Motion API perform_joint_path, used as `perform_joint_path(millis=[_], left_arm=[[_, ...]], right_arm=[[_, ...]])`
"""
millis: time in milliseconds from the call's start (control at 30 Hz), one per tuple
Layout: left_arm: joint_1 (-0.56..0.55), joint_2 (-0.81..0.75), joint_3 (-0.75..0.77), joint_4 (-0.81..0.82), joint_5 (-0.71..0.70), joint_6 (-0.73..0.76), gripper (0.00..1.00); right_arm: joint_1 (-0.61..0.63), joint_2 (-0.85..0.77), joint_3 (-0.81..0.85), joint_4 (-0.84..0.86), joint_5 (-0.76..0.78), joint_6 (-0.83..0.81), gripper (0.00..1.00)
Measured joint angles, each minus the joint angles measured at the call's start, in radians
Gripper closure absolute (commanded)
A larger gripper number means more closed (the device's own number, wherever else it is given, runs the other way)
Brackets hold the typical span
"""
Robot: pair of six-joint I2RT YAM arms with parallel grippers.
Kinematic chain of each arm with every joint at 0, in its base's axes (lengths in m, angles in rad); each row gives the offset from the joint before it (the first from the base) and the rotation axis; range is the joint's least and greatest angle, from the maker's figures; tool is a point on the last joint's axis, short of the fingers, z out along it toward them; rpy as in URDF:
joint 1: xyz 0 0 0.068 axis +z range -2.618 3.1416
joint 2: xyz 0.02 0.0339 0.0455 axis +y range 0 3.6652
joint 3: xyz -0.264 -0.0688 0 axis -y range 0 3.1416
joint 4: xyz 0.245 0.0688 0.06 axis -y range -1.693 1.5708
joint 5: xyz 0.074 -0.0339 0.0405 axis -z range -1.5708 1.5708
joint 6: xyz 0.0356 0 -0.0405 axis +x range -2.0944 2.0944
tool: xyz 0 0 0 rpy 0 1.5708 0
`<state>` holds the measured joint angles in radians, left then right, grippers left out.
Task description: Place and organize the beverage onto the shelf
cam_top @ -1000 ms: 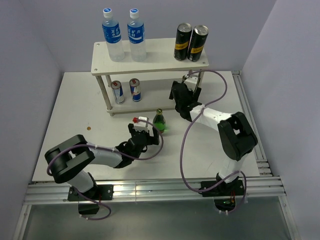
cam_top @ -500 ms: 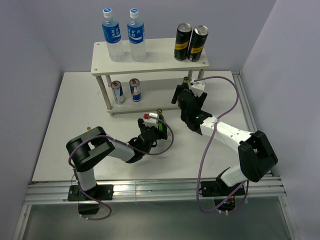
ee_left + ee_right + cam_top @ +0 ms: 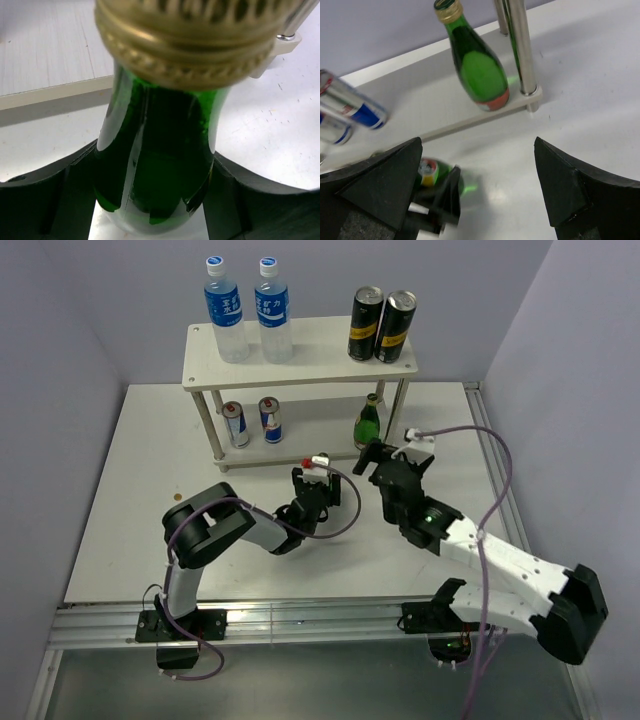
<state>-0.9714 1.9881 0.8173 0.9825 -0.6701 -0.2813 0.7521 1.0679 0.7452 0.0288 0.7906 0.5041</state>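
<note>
The shelf (image 3: 310,350) stands at the back of the table. Its top board carries two water bottles (image 3: 245,310) and two black cans (image 3: 382,325). On its lower board (image 3: 515,102) are two blue-and-silver cans (image 3: 253,421) and an upright green bottle (image 3: 370,421) (image 3: 477,70). A second green bottle (image 3: 160,140) with a gold cap stands on the table in front of the shelf, and my left gripper (image 3: 318,495) (image 3: 155,195) is shut on its body. My right gripper (image 3: 385,465) (image 3: 480,185) hangs open and empty, a little in front of the shelf's right end.
A shelf leg (image 3: 520,50) rises just right of the shelved green bottle. Grey walls close in the table on the left, back and right. A metal rail (image 3: 300,620) runs along the near edge, and the right arm's cable (image 3: 490,470) loops over the table's right side.
My left gripper moved right and forward around the green bottle on the table and closed on it. My right gripper drew back from the shelf, leaving the other green bottle on the lower board.
</note>
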Motion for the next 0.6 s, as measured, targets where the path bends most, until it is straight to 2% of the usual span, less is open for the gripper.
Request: perform_joint_path(millis=[67,100,167,367,600], left_arm=[[0.003,0.005,0.007,0.0,-0.002,0.003,0.7],[0.006,0.006,0.009,-0.001,-0.002,0.004,0.85],[0.008,0.006,0.012,-0.005,-0.003,0.005,1.0],[0.01,0.006,0.033,-0.041,-0.016,0.008,1.0],[0.022,-0.012,0.098,-0.182,-0.016,0.06,1.0]], right_arm=[[0.038,-0.075,-0.029,-0.031,0.017,0.014,0.0],[0.064,-0.116,-0.044,-0.055,0.03,0.022,0.0],[0.112,-0.19,-0.062,-0.105,0.048,0.037,0.0],[0.222,-0.334,-0.066,-0.256,0.126,0.084,0.0],[0.245,-0.515,-0.137,-0.422,0.174,0.13,0.0]])
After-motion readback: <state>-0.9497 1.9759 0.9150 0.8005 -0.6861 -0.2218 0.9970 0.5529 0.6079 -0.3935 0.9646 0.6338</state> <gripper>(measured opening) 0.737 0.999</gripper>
